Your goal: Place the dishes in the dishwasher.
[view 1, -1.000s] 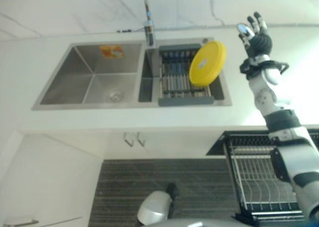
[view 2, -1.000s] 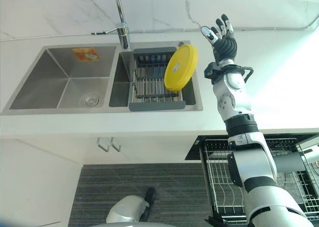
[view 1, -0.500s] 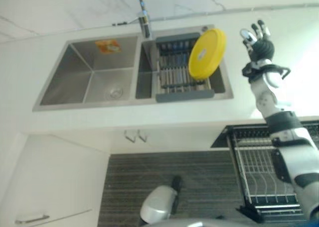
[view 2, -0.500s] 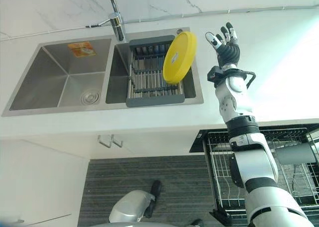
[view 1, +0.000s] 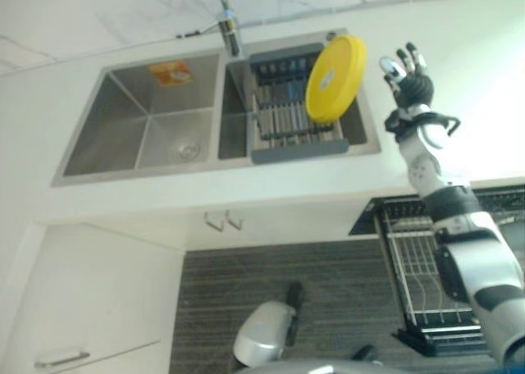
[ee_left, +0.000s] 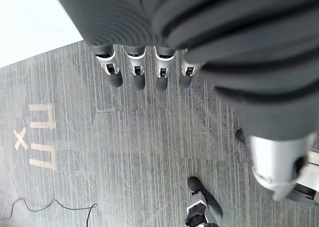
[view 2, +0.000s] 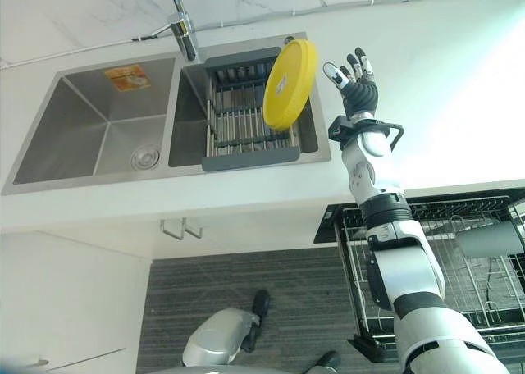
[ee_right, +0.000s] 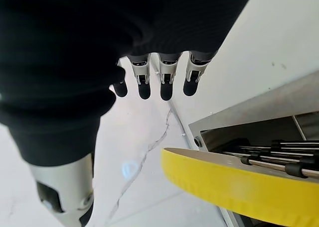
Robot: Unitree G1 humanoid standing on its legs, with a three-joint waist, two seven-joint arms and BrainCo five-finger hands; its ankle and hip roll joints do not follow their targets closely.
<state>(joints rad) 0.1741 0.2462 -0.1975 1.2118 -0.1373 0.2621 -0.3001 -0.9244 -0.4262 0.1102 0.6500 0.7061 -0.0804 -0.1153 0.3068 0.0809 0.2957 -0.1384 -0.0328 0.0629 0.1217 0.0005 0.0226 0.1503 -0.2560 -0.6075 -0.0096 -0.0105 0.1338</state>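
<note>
The right hand (view 2: 354, 77), fingers spread, is hovering beside the plate (view 2: 289, 84) in the sink's right corner; it should probably grasp the rim squarely.

white counter (view 2: 459, 103) | double sink (view 2: 98, 124) set in | rack (view 2: 246, 116) in right basin | yellow plate (view 2: 289, 84) leaning in rack

1. We are counting one yellow plate (view 2: 289, 84), standing on edge.
2. We are seeing one grey drying rack (view 2: 246, 111), holding that plate.
3. We are counting two sink basins (view 2: 98, 120) under one faucet (view 2: 182, 29).
4. We are finding one pulled-out dishwasher rack (view 2: 476, 267).
5. We are seeing two cabinet handles below the counter.
</note>
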